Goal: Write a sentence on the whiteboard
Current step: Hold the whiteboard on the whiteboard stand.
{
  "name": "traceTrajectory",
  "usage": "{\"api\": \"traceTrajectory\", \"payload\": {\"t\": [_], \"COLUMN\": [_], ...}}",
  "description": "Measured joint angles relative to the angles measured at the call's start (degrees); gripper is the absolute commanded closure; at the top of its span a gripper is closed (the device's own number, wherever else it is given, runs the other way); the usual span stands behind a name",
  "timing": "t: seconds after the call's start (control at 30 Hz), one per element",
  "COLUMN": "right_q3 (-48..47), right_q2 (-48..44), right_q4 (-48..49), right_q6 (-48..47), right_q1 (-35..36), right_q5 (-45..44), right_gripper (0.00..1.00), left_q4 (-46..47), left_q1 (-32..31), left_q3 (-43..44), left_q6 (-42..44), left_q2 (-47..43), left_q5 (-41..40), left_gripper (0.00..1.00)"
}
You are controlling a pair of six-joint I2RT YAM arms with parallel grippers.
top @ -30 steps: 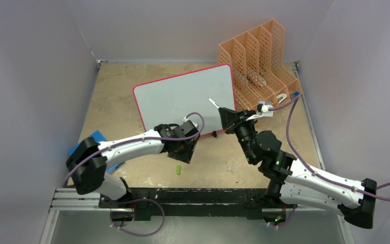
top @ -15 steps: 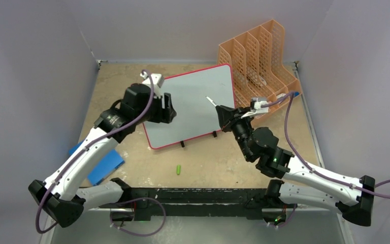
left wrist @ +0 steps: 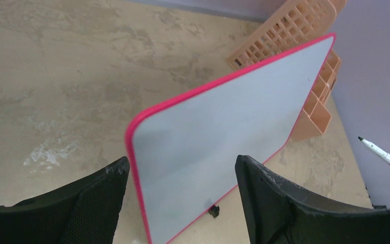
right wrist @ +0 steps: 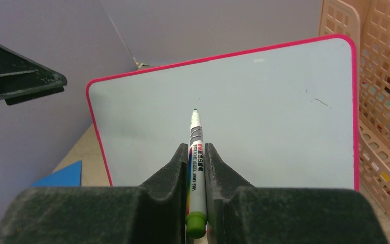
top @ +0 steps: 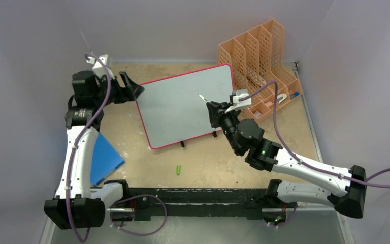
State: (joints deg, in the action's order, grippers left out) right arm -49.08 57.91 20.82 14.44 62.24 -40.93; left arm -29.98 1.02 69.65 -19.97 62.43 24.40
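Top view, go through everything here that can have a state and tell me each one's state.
whiteboard: face up, no writing on it
marker: uncapped, gripped, tip aimed at the board
green cap: off, lying loose on the table
left end effector: open, empty, at the board's far left corner
right end effector: shut on the marker
file rack: upright
blue pad: lying flat

Smooth whiteboard (top: 183,107), latticed plastic rack (top: 254,48), matt mottled table (top: 208,162)
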Motion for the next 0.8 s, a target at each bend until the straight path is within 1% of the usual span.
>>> {"api": "traceTrajectory", "payload": {"t": [0.07, 0.13, 0.33, 0.47, 0.57, 0.63, 0.73, 0.8], "right_q3": [-1.09, -2.12, -4.70, -6.10, -6.49, -6.88, -7.76, -8.24], "right_q2": [1.31, 2.62, 7.02, 10.19, 12.02, 13.22, 15.23, 16.44], "right_q4": [0.02, 0.07, 0.55, 0.94, 2.10, 3.04, 4.37, 5.31], "right_q6": [-1.11, -2.19, -5.11, -7.19, -8.70, -9.64, -10.71, -11.15], "right_q1": [0.00, 0.00, 0.00, 0.00, 0.00, 0.00, 0.00, 0.00], "right_q5": [0.48, 1.31, 3.45, 6.08, 8.02, 9.35, 10.88, 11.85], "right_gripper": [1.00, 1.00, 1.00, 1.00, 1.00, 1.00, 1.00, 1.00], "left_q4": [2.23, 4.50, 12.94, 23.45, 29.16, 32.15, 36.46, 39.47], "left_q1": [4.52, 7.61, 12.72, 19.08, 23.28, 24.46, 24.46, 24.39], "left_q3": [-0.79, -2.10, -8.04, -15.08, -19.12, -20.17, -20.63, -20.96], "left_q6": [-0.24, -0.50, -2.12, -6.25, -9.29, -10.75, -11.96, -12.70], "left_q2": [-0.02, -0.02, 0.09, 1.22, 2.73, 4.11, 5.73, 6.78], "left_q5": [4.44, 8.04, 17.90, 27.63, 32.96, 36.22, 40.24, 42.77], "left_gripper": [0.29, 0.30, 0.33, 0.36, 0.38, 0.39, 0.41, 0.45]}}
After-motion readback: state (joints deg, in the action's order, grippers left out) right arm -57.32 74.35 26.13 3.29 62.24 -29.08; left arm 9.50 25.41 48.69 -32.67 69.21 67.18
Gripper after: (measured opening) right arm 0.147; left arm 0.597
